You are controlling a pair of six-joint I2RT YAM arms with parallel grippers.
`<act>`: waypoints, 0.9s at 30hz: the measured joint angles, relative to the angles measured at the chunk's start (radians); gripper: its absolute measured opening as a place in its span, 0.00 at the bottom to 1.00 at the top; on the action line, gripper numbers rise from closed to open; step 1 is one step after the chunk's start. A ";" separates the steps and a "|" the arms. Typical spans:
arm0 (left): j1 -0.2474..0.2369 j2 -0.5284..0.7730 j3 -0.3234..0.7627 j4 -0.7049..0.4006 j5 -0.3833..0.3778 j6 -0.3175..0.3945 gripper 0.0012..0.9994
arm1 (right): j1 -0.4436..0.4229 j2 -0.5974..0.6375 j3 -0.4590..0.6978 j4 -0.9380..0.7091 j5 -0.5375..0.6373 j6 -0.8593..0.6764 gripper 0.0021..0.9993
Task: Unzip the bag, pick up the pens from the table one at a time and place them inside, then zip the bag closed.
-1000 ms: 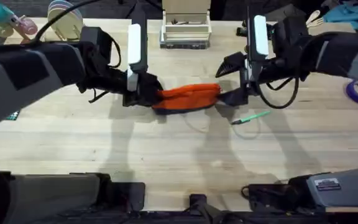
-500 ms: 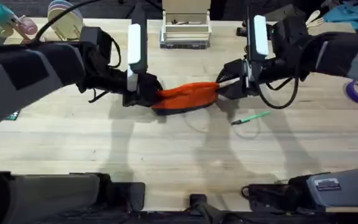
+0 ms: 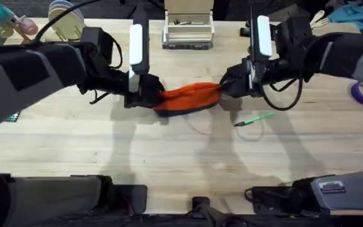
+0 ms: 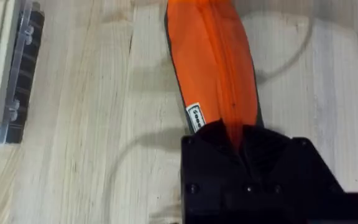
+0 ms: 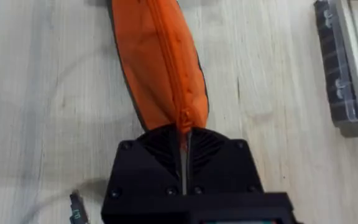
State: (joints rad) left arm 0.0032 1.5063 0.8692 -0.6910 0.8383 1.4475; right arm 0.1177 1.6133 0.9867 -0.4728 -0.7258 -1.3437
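Compared with a second ago, the right gripper (image 3: 222,88) is now seen clenched on the right end of the bag (image 3: 188,98), where earlier its jaws were spread. The left gripper (image 3: 153,98) is being kept clamped on the bag's left end. Both pinched ends are being hidden by the black fingers. The bag is lying on the table (image 3: 169,151) between the grippers; a green pen (image 3: 254,118) is lying nearby.

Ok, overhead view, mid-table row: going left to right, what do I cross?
left gripper → bag → right gripper → green pen lying loose on the table, slightly nearer the bases.
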 joint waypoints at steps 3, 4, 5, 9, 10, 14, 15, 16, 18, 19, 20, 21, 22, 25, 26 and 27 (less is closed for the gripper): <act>0.000 0.000 0.000 0.000 0.001 0.000 0.04 | 0.001 -0.021 0.000 -0.003 0.012 0.000 0.03; -0.001 0.000 0.000 0.000 0.004 0.000 0.04 | 0.002 -0.030 0.000 -0.003 0.018 0.000 0.03; -0.001 0.000 0.000 0.000 0.005 0.000 0.04 | 0.003 -0.042 0.000 -0.004 0.024 0.000 0.03; -0.001 0.000 0.000 0.000 0.011 0.000 0.04 | 0.005 -0.080 0.000 -0.006 0.033 0.000 0.03; -0.001 0.000 0.000 0.000 0.012 0.000 0.04 | 0.005 -0.089 0.000 -0.006 0.034 0.000 0.03; -0.001 0.000 0.000 0.000 0.019 0.000 0.04 | 0.006 -0.109 0.000 -0.007 0.038 0.000 0.03; -0.001 0.000 0.000 0.000 0.022 0.000 0.04 | 0.006 -0.112 0.000 -0.007 0.039 0.000 0.03; -0.001 0.000 0.000 0.000 0.023 0.000 0.04 | 0.006 -0.115 0.000 -0.007 0.040 0.000 0.03; -0.001 0.000 0.000 0.000 0.026 0.000 0.04 | 0.006 -0.123 0.000 -0.009 0.043 0.000 0.03; -0.001 0.000 0.000 0.000 0.028 0.000 0.04 | 0.006 -0.129 0.000 -0.010 0.044 0.000 0.03; -0.001 0.000 0.000 0.001 0.030 0.000 0.04 | 0.006 -0.135 0.000 -0.011 0.045 0.000 0.03; -0.001 0.000 0.000 0.001 0.032 0.000 0.04 | 0.006 -0.143 0.000 -0.012 0.045 0.000 0.03; -0.001 0.000 0.000 0.001 0.034 0.000 0.04 | 0.006 -0.152 0.000 -0.013 0.045 0.000 0.03; -0.001 0.000 0.000 0.001 0.040 0.000 0.04 | 0.008 -0.177 0.000 -0.014 0.045 0.000 0.03; -0.001 0.000 0.000 0.002 0.041 0.000 0.04 | 0.008 -0.186 0.000 -0.014 0.044 0.000 0.03; -0.001 0.000 0.000 0.002 0.044 0.000 0.04 | 0.008 -0.195 0.000 -0.014 0.043 0.000 0.03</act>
State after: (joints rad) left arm 0.0021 1.5063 0.8692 -0.6888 0.8822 1.4475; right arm 0.1261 1.4187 0.9863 -0.4868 -0.6825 -1.3434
